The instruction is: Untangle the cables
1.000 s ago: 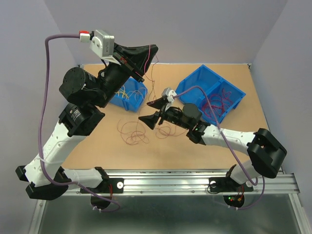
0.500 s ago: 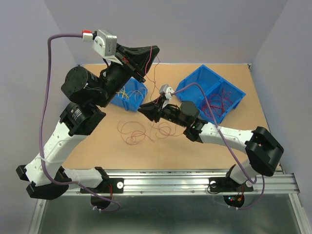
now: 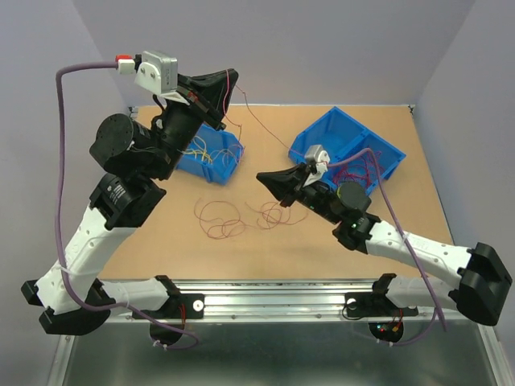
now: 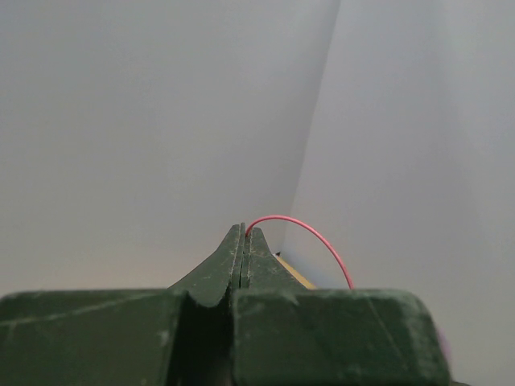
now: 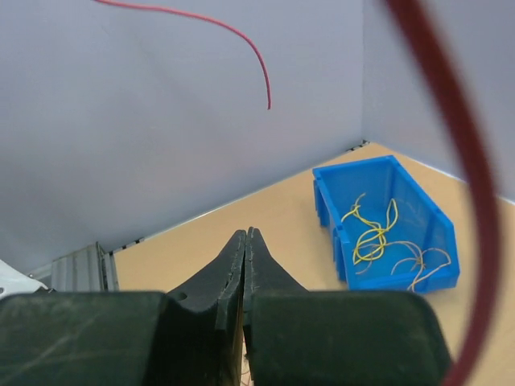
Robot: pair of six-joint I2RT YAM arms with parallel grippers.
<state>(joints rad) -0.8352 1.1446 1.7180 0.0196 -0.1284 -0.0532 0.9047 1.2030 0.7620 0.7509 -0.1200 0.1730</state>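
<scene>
Cables (image 3: 221, 219) are lying in dark red loops mid-table, with more sitting in the left bin (image 3: 211, 173) at 11 o'clock and the right bin (image 3: 330, 129) at 2 o'clock. Our left claw (image 3: 228, 80), raised at 12 o'clock, is pinching one red cable (image 4: 278, 217). Our right claw (image 3: 259, 175) is pressing its tips together just beyond the loops; whether on a cable, we cannot tell.

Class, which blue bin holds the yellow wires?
The smaller undivided bin on the left; the larger divided bin holds dark red wires instead.
</scene>
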